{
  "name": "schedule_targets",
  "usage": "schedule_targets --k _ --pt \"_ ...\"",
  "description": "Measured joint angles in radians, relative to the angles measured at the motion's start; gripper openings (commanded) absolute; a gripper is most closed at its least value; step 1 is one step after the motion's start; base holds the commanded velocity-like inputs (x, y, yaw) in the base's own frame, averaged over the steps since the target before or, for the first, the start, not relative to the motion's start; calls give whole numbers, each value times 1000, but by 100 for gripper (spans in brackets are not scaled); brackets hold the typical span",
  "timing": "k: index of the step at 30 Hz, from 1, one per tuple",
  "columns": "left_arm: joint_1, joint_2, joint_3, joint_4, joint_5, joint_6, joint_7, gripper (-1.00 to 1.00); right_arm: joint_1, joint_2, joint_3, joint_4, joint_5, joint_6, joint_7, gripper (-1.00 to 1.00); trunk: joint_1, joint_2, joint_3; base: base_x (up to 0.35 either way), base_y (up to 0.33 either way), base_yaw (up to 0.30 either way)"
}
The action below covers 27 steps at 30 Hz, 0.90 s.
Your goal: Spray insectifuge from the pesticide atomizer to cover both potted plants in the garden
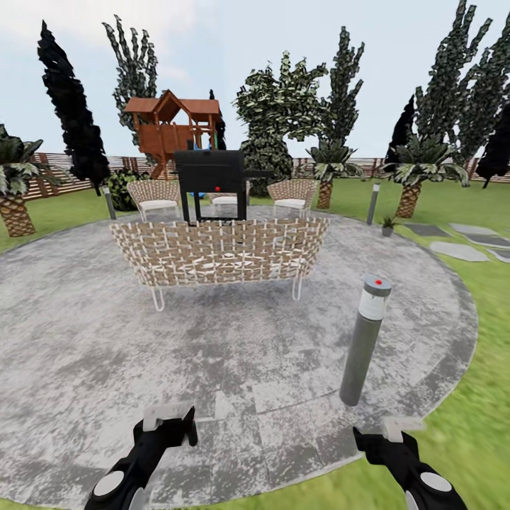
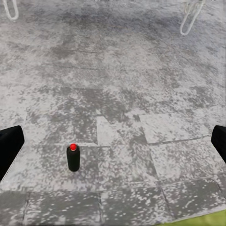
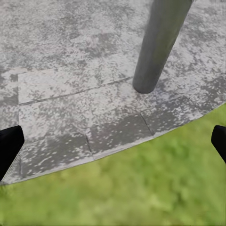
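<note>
Here, head view: I stand at the near edge of the round grey paved patio (image 1: 234, 368), with lawn (image 1: 474, 425) beyond its rim. My left pincer (image 1: 170, 418) and right pincer (image 1: 386, 433) hang low over the paving, each empty, though from here I cannot judge how far the jaws are apart. A grey lamp post (image 1: 363, 341) with a red dot on top rises just ahead of my right pincer. Farther off stands a woven wicker sofa (image 1: 221, 251), then a dark grill (image 1: 211, 182), wicker chairs (image 1: 154, 197) and a wooden playhouse (image 1: 172, 127). One potted plant (image 1: 387, 225) sits at the far right patio edge beside a second lamp post (image 1: 372, 203).

Left wrist view: my left fingertips (image 2: 10, 147) stand wide apart at the frame's sides, gripping nothing. Between them, upright on the paving, is the pesticide atomizer (image 2: 73, 157), seen as a dark body with a red dot on top. It touches neither finger.

Right wrist view: my right fingertips (image 3: 9, 148) are likewise spread wide and empty, over the patio rim and grass (image 3: 132, 188), with the lamp post's base ahead.
</note>
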Motion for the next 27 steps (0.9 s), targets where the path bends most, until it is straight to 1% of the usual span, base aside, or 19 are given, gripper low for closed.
schedule_targets --k 3,9,12,22,27 --pt "0 0 0 0 0 -1 0 100 0 0 0 -1 0 0 0 100 0 0 0 0 0 174" --pt "0 0 0 0 0 -1 0 100 0 0 0 -2 0 0 0 100 0 0 0 0 0 44" --pt "0 0 1 0 0 -2 0 100 0 1 0 -2 0 0 -1 100 0 0 0 46 -38 150" --pt "0 0 1 0 0 -2 0 100 0 0 0 0 0 0 0 100 0 0 0 162 -188 235" --pt "0 0 1 0 0 -2 0 100 0 0 0 -1 0 0 0 100 0 0 0 133 -120 94"
